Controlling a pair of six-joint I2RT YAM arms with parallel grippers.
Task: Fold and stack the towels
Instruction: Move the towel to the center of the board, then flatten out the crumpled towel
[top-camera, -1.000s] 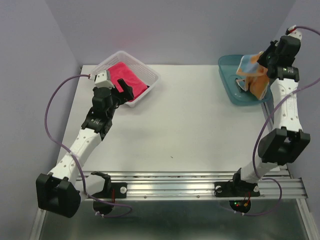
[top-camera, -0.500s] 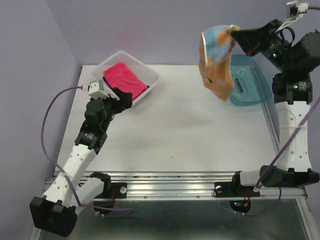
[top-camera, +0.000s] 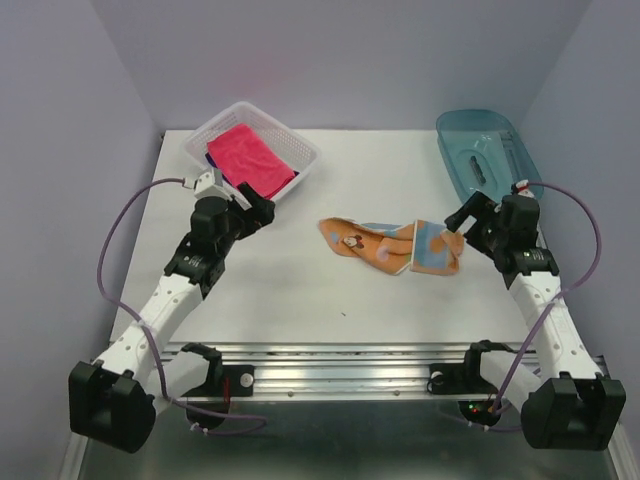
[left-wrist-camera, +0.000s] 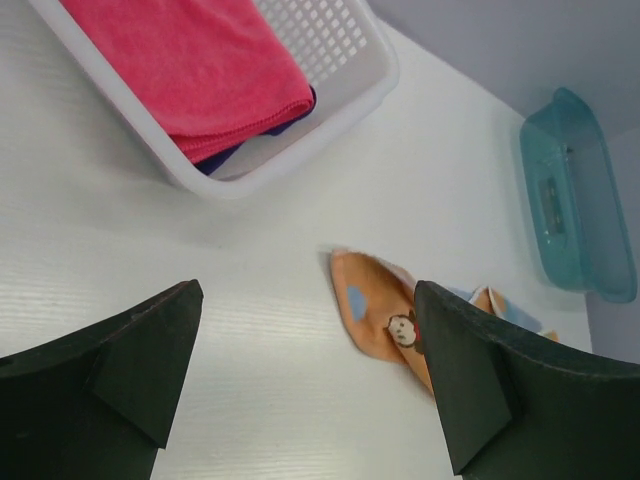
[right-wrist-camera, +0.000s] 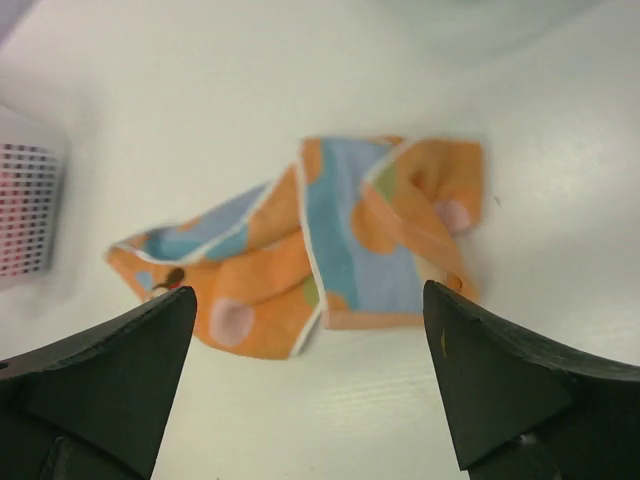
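The orange spotted towel (top-camera: 392, 246) lies crumpled on the white table, its cartoon print (left-wrist-camera: 404, 331) facing up; the right wrist view shows the same orange towel (right-wrist-camera: 330, 250) loose on the surface. My right gripper (top-camera: 462, 222) stands open just right of it, nothing between its fingers (right-wrist-camera: 110, 390). The pink-red towel (top-camera: 252, 160) lies folded in the white basket (top-camera: 301, 152), with a dark purple towel (left-wrist-camera: 240, 158) peeking out under it. My left gripper (top-camera: 258, 208) is open, hovering near the basket's front corner, left of the orange towel.
A teal plastic tub (top-camera: 487, 157) sits at the far right corner, holding no cloth. Bare tabletop lies in front of the orange towel. The arm bases and a metal rail (top-camera: 360, 370) line the near edge.
The right arm carried the orange towel out of the teal tub, swung it over the table and let go; it now lies crumpled mid-table. The left arm shifted slightly back and down.
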